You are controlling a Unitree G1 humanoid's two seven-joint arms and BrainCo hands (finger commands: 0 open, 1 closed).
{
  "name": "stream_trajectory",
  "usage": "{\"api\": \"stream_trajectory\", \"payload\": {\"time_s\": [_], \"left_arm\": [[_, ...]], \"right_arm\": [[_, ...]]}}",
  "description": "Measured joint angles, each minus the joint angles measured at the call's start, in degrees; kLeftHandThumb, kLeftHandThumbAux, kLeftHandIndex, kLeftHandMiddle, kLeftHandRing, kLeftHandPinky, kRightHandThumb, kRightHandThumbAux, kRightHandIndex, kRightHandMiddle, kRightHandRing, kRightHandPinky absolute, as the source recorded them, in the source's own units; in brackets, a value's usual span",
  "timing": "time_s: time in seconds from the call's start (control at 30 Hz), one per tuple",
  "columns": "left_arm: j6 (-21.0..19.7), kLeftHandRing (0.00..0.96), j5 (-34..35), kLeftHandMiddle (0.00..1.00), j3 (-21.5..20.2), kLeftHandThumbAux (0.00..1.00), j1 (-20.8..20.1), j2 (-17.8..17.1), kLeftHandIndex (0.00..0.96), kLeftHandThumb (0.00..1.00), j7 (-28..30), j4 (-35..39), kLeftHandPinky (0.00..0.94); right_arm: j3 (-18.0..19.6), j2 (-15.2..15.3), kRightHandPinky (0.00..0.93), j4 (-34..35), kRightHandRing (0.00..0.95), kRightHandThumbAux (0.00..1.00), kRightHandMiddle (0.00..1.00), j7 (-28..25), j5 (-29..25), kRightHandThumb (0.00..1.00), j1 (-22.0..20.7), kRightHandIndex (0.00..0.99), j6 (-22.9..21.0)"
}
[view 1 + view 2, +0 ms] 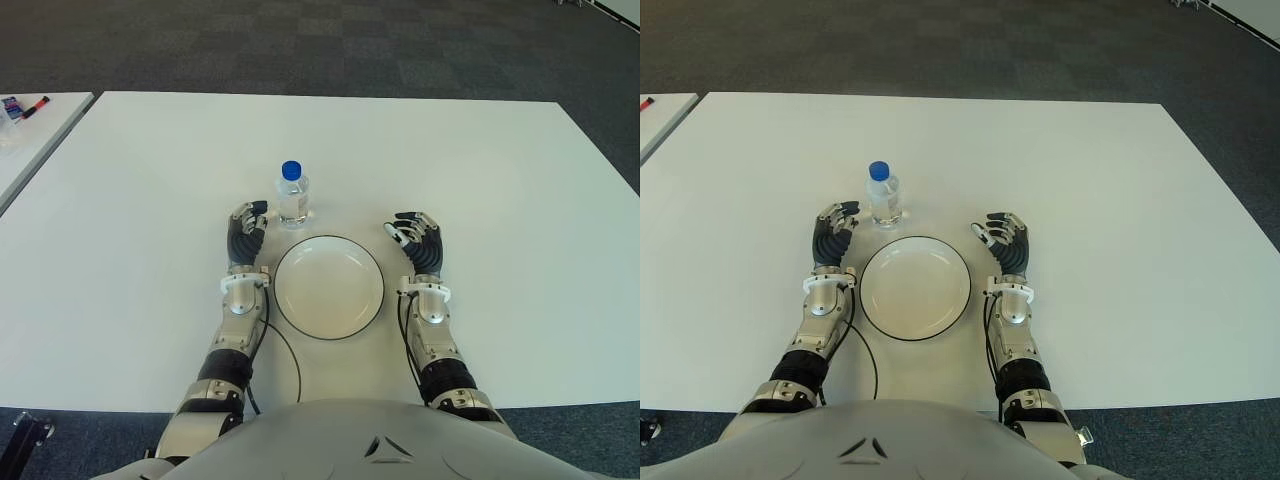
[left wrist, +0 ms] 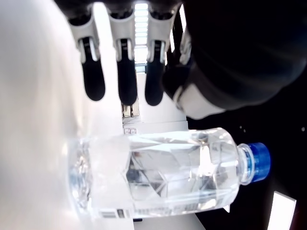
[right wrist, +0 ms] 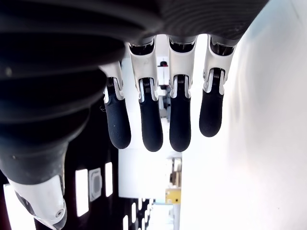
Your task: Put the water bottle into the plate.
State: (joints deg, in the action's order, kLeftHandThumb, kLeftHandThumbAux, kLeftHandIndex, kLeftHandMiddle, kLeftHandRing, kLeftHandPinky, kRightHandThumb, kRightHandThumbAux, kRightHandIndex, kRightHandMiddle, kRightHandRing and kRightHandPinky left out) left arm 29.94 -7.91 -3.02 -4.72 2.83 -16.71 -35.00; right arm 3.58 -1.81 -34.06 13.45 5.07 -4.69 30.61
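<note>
A small clear water bottle (image 1: 293, 197) with a blue cap stands upright on the white table, just beyond the far left rim of the round white plate (image 1: 329, 287). My left hand (image 1: 246, 232) shows to the left of the plate, its fingers relaxed and apart from the bottle (image 2: 163, 177), which stands just to their right. My right hand (image 1: 416, 241) shows to the right of the plate with its fingers (image 3: 144, 120) spread loosely and nothing in them. The plate holds nothing.
The white table (image 1: 480, 180) stretches wide on all sides. A second table edge at the far left carries markers (image 1: 25, 105). Dark carpet lies beyond the far edge.
</note>
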Motion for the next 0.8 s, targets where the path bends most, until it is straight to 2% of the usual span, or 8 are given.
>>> {"api": "stream_trajectory", "payload": {"time_s": [0.6,0.8], "left_arm": [[0.1,0.320,0.0,0.318,0.0,0.709,0.0,0.1,0.409,0.716,-0.1,0.2,0.340],[0.4,0.325,-1.3,0.319,0.1,0.708,0.6,0.2,0.408,0.715,-1.6,1.1,0.366]], "right_arm": [[0.0,-0.1,0.421,0.2,0.419,0.723,0.417,-0.1,-0.1,0.696,0.2,0.419,0.0],[0.1,-0.1,0.414,0.3,0.415,0.723,0.414,-0.1,-0.2,0.695,0.2,0.420,0.0]]}}
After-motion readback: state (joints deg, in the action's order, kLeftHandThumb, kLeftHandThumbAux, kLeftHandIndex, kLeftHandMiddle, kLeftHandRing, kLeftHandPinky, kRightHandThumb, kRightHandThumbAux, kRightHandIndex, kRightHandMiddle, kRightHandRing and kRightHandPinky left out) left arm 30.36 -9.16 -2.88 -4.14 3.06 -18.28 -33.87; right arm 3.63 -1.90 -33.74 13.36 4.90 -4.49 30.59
